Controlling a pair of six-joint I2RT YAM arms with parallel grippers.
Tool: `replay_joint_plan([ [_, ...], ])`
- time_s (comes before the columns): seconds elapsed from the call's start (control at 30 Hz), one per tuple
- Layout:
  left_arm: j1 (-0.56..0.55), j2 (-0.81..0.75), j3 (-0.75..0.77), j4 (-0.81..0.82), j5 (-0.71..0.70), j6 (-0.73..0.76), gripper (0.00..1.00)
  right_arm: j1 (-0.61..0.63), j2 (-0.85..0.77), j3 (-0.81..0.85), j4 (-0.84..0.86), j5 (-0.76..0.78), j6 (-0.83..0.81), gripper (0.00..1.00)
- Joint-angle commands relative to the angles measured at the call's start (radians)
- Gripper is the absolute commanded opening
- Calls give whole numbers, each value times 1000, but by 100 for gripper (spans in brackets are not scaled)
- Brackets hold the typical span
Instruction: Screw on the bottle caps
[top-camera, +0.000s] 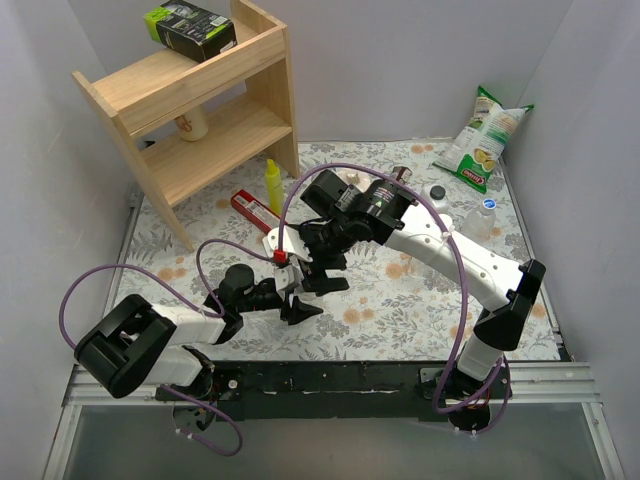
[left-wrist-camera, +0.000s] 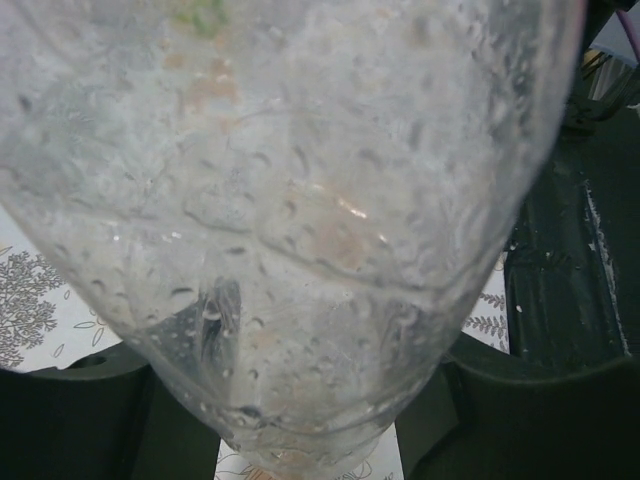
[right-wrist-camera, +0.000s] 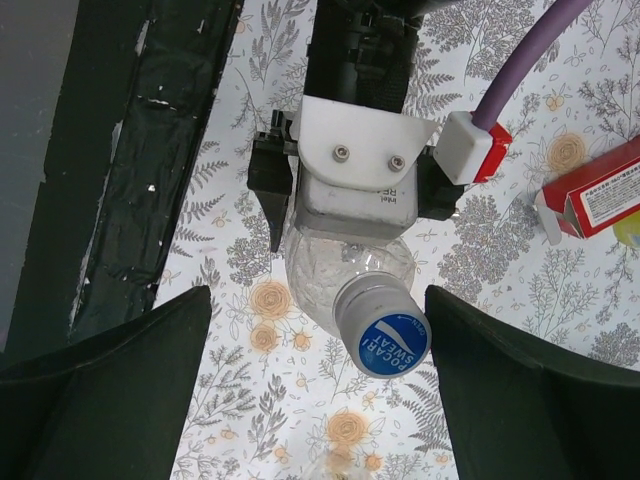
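My left gripper (top-camera: 293, 302) is shut on a clear bottle (left-wrist-camera: 300, 200), which fills the left wrist view, with its fingers (left-wrist-camera: 70, 420) pressed against the bottle's sides. In the right wrist view the same bottle (right-wrist-camera: 330, 270) leans out from under the left gripper (right-wrist-camera: 350, 205). A blue cap (right-wrist-camera: 388, 332) sits on its neck. My right gripper (right-wrist-camera: 318, 300) is open. Its jaws stand wide on either side of the cap and do not touch it. In the top view the right gripper (top-camera: 323, 272) hovers just above the left one. The held bottle is mostly hidden there.
A second clear bottle (top-camera: 478, 222) with a blue cap (top-camera: 487, 202) stands at the right, beside a black-capped container (top-camera: 437, 192) and a chips bag (top-camera: 485, 140). A yellow squeeze bottle (top-camera: 272, 180) and a red box (top-camera: 255, 210) lie by the wooden shelf (top-camera: 190, 100).
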Motion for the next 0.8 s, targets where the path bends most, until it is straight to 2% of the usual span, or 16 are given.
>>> replay_joint_plan([
  [0.0,18,2,26,51,-11,-61,0,0,-38,-13,-36,27,33,93],
  [0.53,45,-11,15,97,-46,-105,0,-3,-42,-48,-117,125,83,92],
  [0.77,62,-14,21,86,-46,-116,0,-12,-162,-192,-120,174,103,91],
])
